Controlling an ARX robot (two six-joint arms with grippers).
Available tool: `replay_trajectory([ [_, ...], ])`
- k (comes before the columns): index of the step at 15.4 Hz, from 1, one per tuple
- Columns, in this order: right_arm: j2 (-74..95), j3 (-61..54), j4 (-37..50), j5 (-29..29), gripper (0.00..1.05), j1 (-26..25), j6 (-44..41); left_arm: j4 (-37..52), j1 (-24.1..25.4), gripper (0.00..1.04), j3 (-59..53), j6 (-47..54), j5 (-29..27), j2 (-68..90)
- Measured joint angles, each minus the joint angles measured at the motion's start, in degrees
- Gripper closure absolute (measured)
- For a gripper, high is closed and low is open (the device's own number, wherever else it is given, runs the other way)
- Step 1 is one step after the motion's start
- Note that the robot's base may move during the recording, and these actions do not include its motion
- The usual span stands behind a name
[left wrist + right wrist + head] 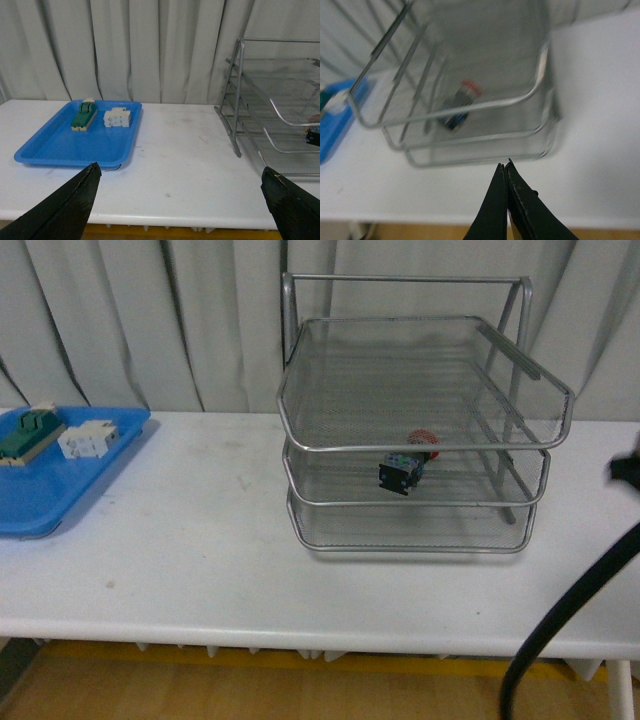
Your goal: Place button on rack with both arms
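Observation:
The button (408, 462), red cap and black body with blue-green marks, lies on its side in the middle tier of the silver wire-mesh rack (420, 325). It also shows in the right wrist view (459, 105), inside the rack (540, 85). My right gripper (504, 167) is shut and empty, off the rack's side over the white table; only part of that arm (575, 600) shows in the front view. My left gripper (182, 177) is open and empty, its fingertips (87, 180) wide apart above the table's front edge. The rack's edge (235, 100) stands off to one side.
A blue plastic tray (40, 495) lies at the table's left, holding a green-and-cream terminal block (25, 435) and a white blocky component (88, 440). The left wrist view shows the tray (60, 145) too. Grey curtains hang behind the white table (200, 540).

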Motion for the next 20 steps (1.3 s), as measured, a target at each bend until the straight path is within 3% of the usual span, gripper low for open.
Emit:
replay_trajectory([
  [1, -4.7, -5.5, 8.2, 4.3, 1.03, -2.1, -4.7, 0.1, 0.0, 0.07, 0.0, 0.0, 0.0, 0.0],
  [2, -12.1, -10.5, 10.4, 3.5, 1.03, -6.5, -9.4, -0.1, 0.0, 0.07, 0.0, 0.0, 0.0, 0.0],
  [3, -21.4, -13.1, 6.0, 1.4, 1.03, -11.6, -13.2, 0.0, 0.0, 0.07, 0.0, 0.0, 0.0, 0.0],
  [6, -37.2, -16.9, -1.0, -0.1, 1.03, -11.5, -16.4, 0.0, 0.0, 0.07, 0.0, 0.0, 0.0, 0.0],
  [20, -58.9, -24.6, -14.8, -0.1, 1.03, -11.5, -17.0, 0.0, 0.0, 0.07, 0.0, 0.0, 0.0, 0.0],
])
